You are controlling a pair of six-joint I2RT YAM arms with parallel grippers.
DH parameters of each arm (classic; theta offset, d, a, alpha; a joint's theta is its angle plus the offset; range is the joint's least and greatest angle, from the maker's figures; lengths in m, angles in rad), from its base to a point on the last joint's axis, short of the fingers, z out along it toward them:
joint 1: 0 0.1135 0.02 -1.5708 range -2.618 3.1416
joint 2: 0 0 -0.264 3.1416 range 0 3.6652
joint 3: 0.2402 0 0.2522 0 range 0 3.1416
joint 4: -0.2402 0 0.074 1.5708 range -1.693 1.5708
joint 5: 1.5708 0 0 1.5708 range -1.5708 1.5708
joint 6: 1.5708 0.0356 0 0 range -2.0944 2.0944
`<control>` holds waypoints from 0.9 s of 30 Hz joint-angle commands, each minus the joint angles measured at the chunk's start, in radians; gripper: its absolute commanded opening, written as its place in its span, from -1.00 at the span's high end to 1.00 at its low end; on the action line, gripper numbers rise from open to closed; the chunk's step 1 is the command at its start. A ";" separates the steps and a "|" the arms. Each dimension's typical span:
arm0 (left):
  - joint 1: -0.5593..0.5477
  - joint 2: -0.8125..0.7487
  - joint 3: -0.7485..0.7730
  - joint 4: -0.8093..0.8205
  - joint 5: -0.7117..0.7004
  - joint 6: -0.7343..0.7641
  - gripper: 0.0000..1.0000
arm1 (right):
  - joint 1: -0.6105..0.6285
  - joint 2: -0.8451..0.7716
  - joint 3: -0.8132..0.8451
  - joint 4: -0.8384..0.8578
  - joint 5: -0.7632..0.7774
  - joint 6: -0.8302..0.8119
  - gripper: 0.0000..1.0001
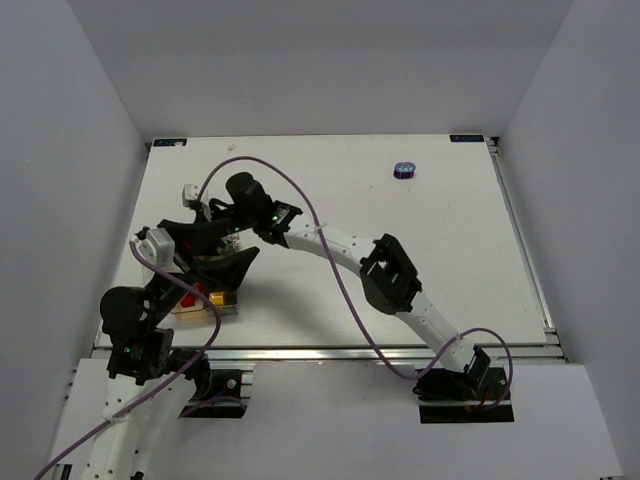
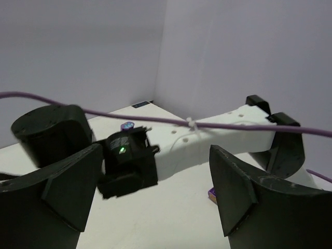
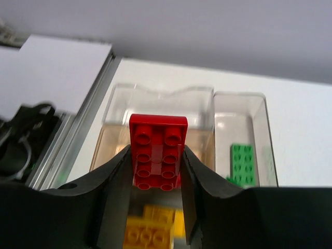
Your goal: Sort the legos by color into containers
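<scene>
The right gripper (image 3: 157,156) clamps a flat red brick (image 3: 158,148), two rows of studs up, by its long sides. It hangs over the joined bins (image 3: 155,98) at the near left corner of the desk (image 1: 450,260). Yellow bricks (image 3: 150,224) lie blurred beneath it. A green brick (image 3: 242,162) lies in the clear end bin. The left gripper (image 2: 155,161) gapes wide, holding nothing. From above, the arms hide most of the bins. One purple piece (image 1: 404,169) sits alone toward the far right corner, bare desk all around.

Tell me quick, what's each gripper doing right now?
Left gripper: open, holding nothing.
Right gripper: closed on a red lego.
</scene>
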 commanded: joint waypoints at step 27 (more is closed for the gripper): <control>-0.003 -0.095 0.016 -0.162 0.000 0.027 -0.90 | 0.097 0.136 -0.058 0.274 0.359 -0.169 0.88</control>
